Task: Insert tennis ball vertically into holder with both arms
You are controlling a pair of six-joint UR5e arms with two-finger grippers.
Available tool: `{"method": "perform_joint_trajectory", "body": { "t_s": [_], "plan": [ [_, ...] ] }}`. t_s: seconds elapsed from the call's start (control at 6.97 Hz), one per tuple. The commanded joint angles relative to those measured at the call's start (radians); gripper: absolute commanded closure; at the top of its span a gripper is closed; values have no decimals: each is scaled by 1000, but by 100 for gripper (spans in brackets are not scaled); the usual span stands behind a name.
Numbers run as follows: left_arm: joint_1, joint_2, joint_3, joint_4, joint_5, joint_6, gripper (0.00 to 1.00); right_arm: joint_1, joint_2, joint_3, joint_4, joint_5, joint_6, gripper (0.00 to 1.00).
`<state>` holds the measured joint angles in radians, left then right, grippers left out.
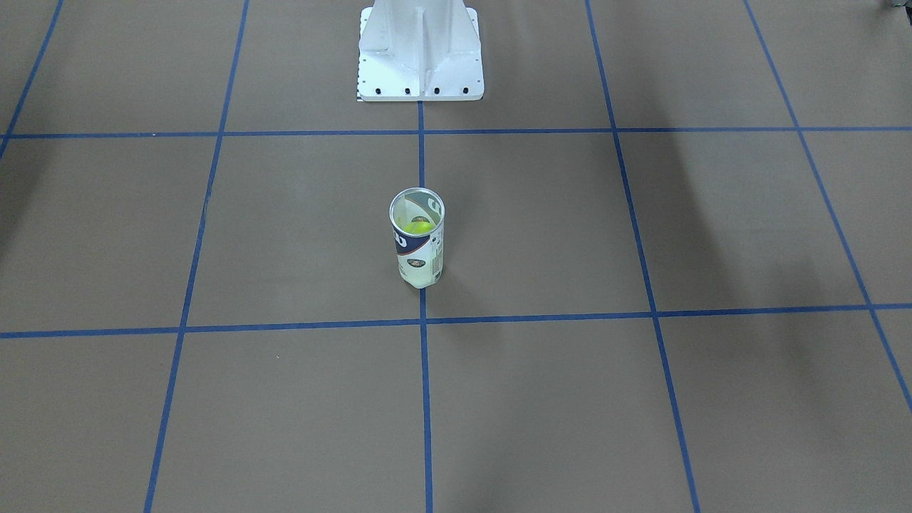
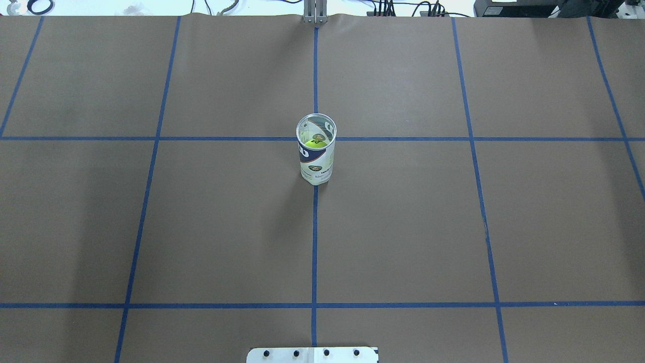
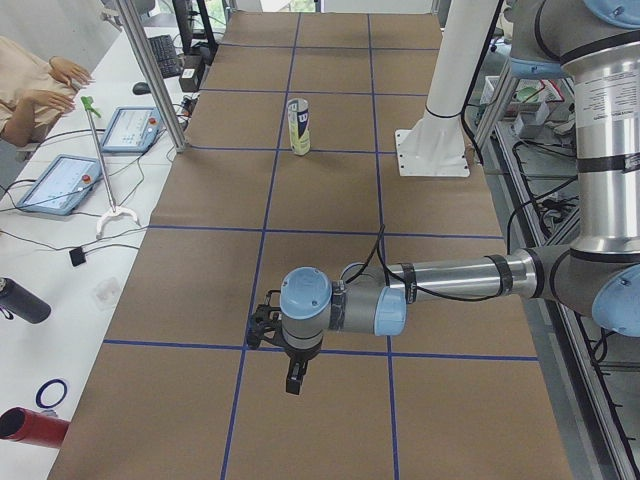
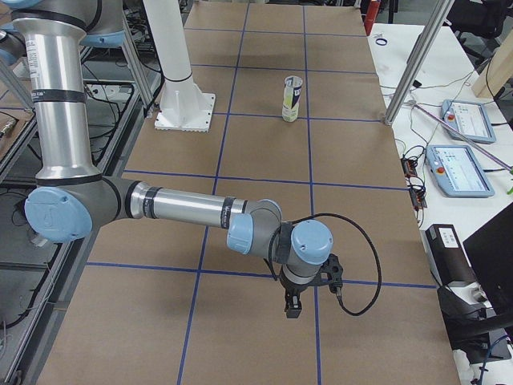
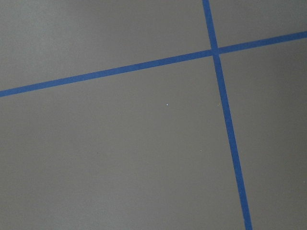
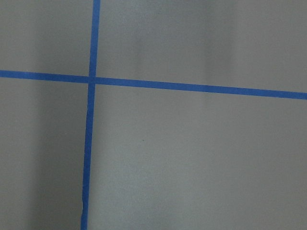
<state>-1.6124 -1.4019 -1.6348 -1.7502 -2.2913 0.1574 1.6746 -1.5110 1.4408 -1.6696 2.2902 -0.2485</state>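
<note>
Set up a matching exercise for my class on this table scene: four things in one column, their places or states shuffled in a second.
Things
1. tennis-ball tube
2. tennis ball
3. pedestal base
4. blue tape

Places or states
A. forms a grid on the brown cover
B. stands upright, top open, on the centre line
C. white, at the robot's edge of the table
D. sits inside the tube

Pairs: 1-B, 2-D, 3-C, 4-A
</note>
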Motion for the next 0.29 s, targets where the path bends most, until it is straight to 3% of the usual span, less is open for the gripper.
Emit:
{"method": "perform_joint_trajectory", "body": {
  "t_s": [0.0, 0.14],
  "plan": [
    [0, 0, 1, 0, 1, 1, 1, -1, 0, -7, 1, 0, 0, 0],
    [2, 0, 1, 0, 1, 1, 1, -1, 0, -7, 1, 0, 2, 0]
  ]
}}
